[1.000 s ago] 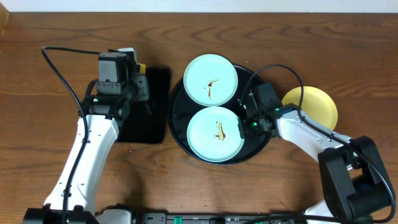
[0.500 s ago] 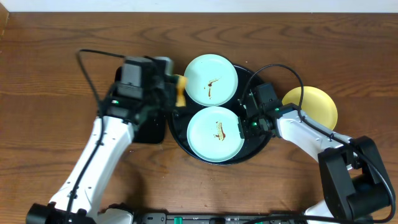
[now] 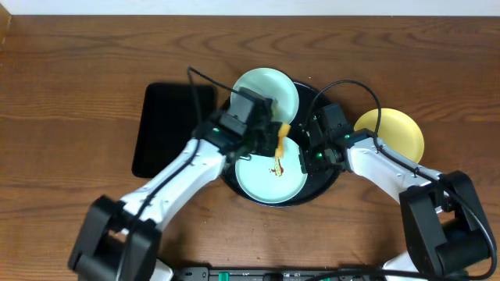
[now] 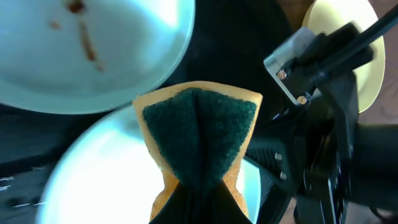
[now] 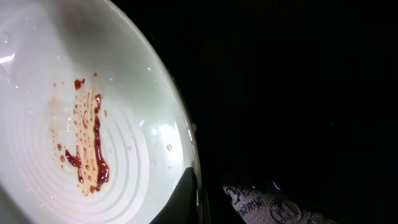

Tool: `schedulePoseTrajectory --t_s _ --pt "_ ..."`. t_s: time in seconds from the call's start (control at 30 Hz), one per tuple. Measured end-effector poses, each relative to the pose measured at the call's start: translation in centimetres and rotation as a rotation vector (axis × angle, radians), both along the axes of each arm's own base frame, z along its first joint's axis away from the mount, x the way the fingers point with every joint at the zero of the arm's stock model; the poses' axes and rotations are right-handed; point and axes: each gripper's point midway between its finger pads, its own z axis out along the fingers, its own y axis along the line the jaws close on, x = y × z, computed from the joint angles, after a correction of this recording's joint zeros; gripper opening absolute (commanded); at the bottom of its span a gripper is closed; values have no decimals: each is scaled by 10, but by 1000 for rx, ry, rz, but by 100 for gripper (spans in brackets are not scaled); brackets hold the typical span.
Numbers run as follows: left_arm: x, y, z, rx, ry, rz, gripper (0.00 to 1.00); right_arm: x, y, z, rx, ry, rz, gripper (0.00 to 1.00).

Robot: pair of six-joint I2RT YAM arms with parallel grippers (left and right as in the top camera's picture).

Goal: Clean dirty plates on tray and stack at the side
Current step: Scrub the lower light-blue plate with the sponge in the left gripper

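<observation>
The left hand [image 3: 276, 141], clenched on a yellow-and-green sponge [image 4: 199, 132], has swung over the smeared mint-blue round plate [image 3: 266, 173]; scrubbing can begin. The right hand [image 3: 305, 160]: grip cannot be told.

A dark brown wooden table [image 3: 62, 78] with visible grain meets a pale strip [image 3: 250, 6] behind.

The left arm [image 3: 168, 183] is stretched diagonally from the near left toward the centre. The left end effector [image 3: 278, 140] is closed on a sponge [image 4: 199, 134], which is pinched and folded at its lower end. The right arm [image 3: 383, 164] is reached leftward from the near right. The right end effector [image 3: 304, 160] is set at a plate [image 5: 93, 124] rim, with one finger [image 5: 185, 196] seen over it; whether the jaws are clamped cannot be told.
</observation>
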Motion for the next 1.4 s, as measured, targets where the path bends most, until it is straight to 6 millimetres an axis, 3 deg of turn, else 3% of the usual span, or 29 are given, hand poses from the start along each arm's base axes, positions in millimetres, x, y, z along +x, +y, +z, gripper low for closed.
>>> schedulePoseTrajectory --t_s 0.33,0.5,0.67,0.83,1.0,1.2,1.4 --pt "-24 -28 -58 36 175 38 7 0 0 0 -3 -1 0 1" --pt "-29 -32 -75 53 211 42 8 0 0 0 -2 -1 0 1" --pt "-26 -20 -81 129 189 76 8 0 0 0 -2 0 0 1" --pt "-21 5 -85 236 188 135 7 0 0 0 -3 0 0 1" --pt "-13 30 -85 280 200 181 7 -1 -1 0 -4 6 -2 1" --pt "-9 46 -73 312 149 169 8 -2 -3 0 -11 12 -5 1" --pt "-3 48 -21 255 24 171 7 0 -4 0 -10 6 -10 1"
